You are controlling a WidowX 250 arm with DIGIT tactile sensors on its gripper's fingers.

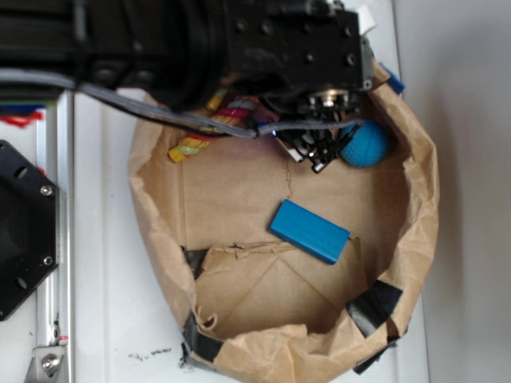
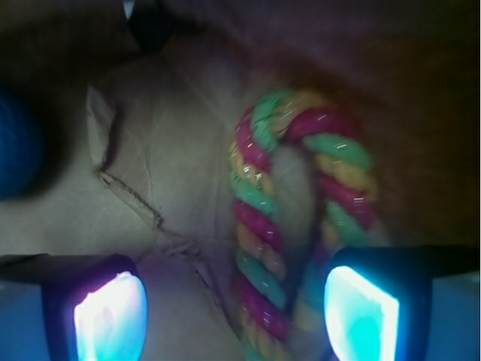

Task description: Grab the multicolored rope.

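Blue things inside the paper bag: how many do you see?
2. A blue block lies near the middle of the paper bag; a blue ball sits beside the gripper. The arm may hide others.

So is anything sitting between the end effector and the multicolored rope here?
Nothing visible. In the wrist view the end effector is open with the rope between its fingers. The blue ball and blue block lie off to the side.

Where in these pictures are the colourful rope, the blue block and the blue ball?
multicolored rope [image 2: 259, 226]: wrist view, left strand of its bend.
blue block [image 1: 310, 231]: exterior view, middle of top face.
blue ball [image 1: 367, 145]: exterior view, visible middle.
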